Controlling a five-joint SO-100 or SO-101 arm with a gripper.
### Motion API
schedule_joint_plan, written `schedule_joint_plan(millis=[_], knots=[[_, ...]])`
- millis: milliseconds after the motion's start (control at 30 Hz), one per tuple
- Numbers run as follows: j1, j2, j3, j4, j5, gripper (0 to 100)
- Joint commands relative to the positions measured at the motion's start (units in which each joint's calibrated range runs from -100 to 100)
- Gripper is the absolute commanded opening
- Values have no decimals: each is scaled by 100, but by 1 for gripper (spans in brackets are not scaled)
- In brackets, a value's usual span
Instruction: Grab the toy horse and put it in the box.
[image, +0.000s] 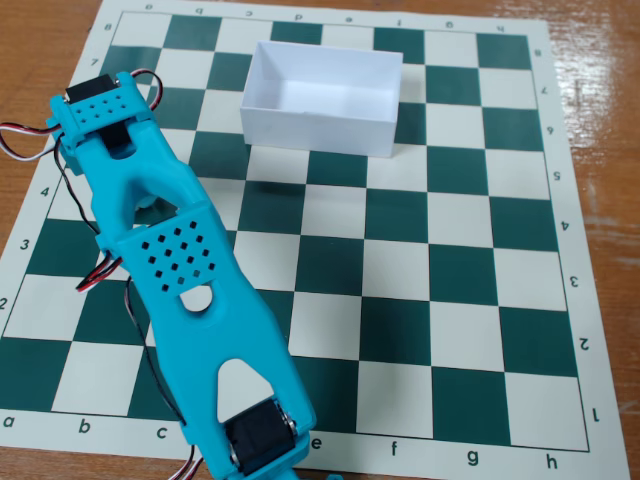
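Note:
The white open-top box (322, 92) stands on the far middle of the chessboard (430, 300), and its inside looks empty. The toy horse does not show anywhere in the fixed view. My cyan arm (180, 260) stretches from the near edge up to the far left of the board, left of the box. Its far end (100, 115) carries a dark servo. The gripper's fingers are hidden under the arm's body, and they are shut, but I cannot tell whether they hold anything.
The chessboard mat lies on a wooden table (600, 60). Red, black and white wires (30, 135) run along the arm's left side. The arm covers the squares on the board's left.

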Motion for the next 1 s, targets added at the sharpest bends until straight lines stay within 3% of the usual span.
schedule_joint_plan(millis=[0, 200, 533, 633, 800, 967], knots=[[-25, -73, -109, -5, 82, 0], [290, -1410, 273, -270, 848, 0], [1561, -4206, 2403, -2039, 3452, 0], [2018, -4321, 2694, -2405, 3955, 0], [2647, -3923, 3113, -3875, 4546, 0], [2832, -2834, 2594, -5096, 4761, 0]])
